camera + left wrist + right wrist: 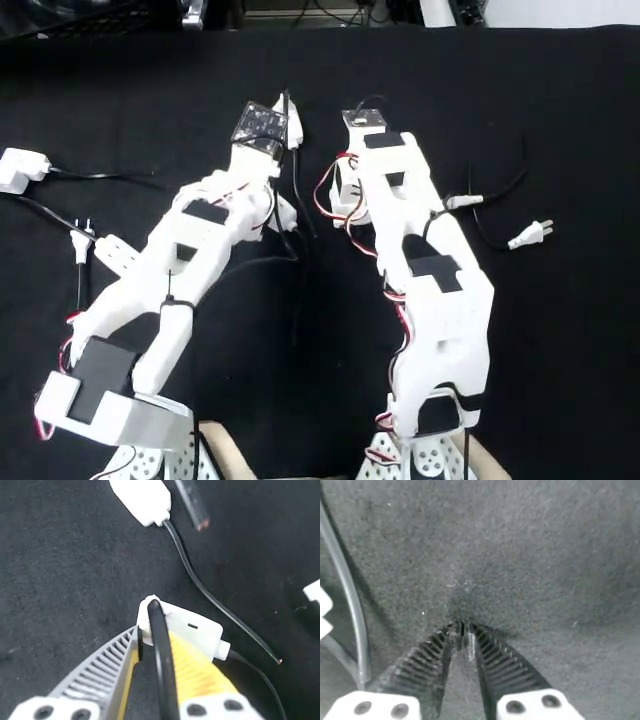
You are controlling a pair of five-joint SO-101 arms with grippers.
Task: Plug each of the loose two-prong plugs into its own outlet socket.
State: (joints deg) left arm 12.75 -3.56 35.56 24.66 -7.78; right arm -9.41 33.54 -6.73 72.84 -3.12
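Black cloth tabletop [560, 100]. L gripper [150, 639] clamped on white rectangular plastic connector block [192, 629], prob. a plug, black cord [161, 652] draped over it. R gripper [463, 632] fully closed, empty, tips near cloth.

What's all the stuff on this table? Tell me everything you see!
table cloth: one, black, under everything
two-prong plug: one, white with black cord, right of the right arm
second plug: one, white, left of the left arm
outlet strip: one, white, beside the second plug, partly under the left arm
adapter: one, white with black cord, far left edge
small connector: one, white, close by the right arm
corded block: one, white, in the left gripper
left gripper: one, yellow and grey fingers, shut on the corded block
right gripper: one, black fingers, shut and empty, tips by the table cloth
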